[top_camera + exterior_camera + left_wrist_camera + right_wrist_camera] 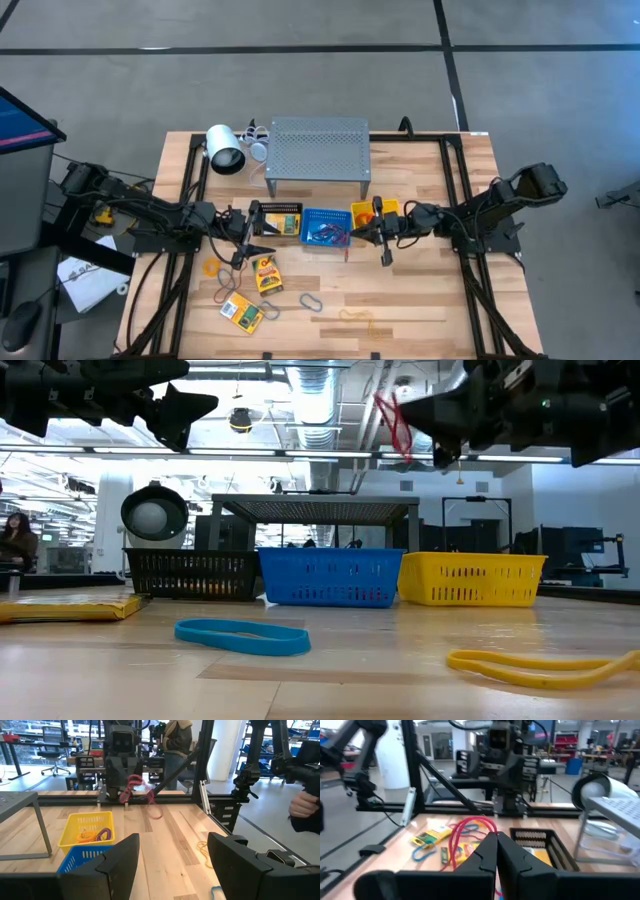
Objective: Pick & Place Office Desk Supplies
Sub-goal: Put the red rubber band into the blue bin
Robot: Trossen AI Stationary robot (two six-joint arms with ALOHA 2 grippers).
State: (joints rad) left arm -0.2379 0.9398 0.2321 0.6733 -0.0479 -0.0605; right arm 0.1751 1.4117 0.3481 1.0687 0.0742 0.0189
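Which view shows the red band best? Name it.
Right wrist view: the red band loops large from the shut right gripper. Low and left wrist views show it smaller; high view shows only a speck.

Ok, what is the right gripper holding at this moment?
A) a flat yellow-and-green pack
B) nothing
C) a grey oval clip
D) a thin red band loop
D: the right gripper is shut on a thin red band loop, which dangles from its fingertips, raised above the right end of the blue plastic basket in the low view.
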